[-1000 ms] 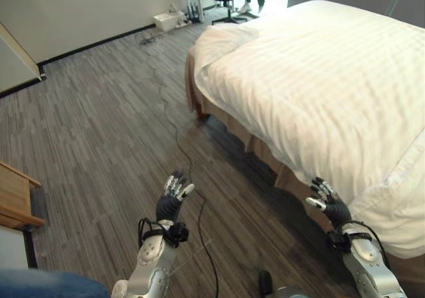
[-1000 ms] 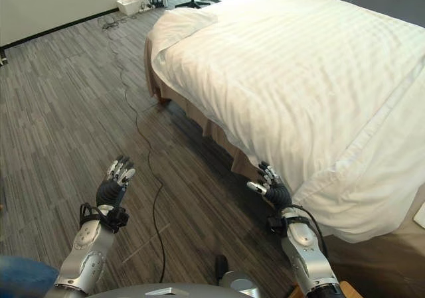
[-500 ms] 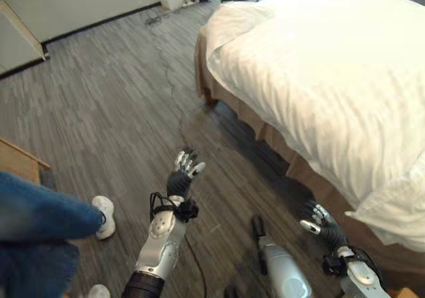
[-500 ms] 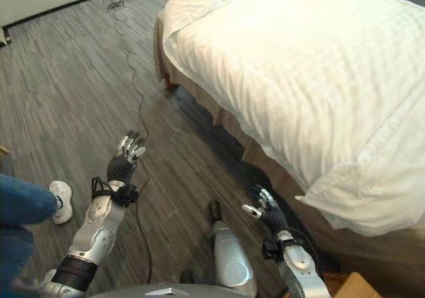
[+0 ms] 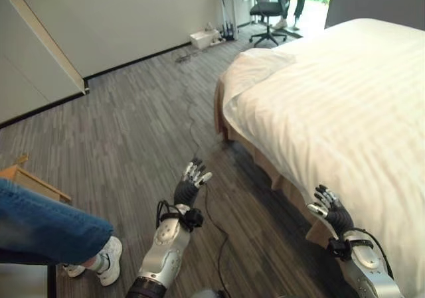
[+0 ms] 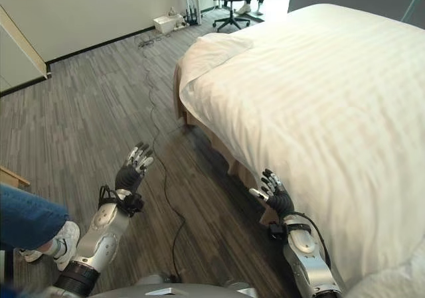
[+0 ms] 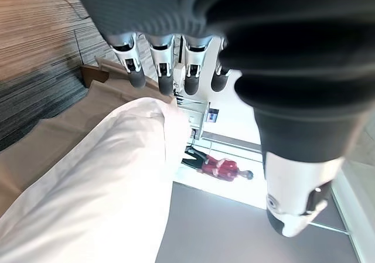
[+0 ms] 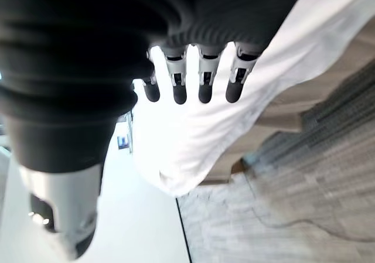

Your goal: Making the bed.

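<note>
Since a moment ago the view has lifted, so the bed [image 6: 332, 99] with its white duvet [image 5: 345, 112] lies from 12 to 3 o'clock, while the left hand [image 6: 135, 168] and right hand [image 6: 273, 193], both spread and empty, probably not yet touching it.

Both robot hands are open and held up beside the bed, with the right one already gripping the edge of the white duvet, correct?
Not quite. The right robot hand is open, near the white duvet but gripping nothing, as the right eye view shows. The left robot hand is open over the floor.
</note>
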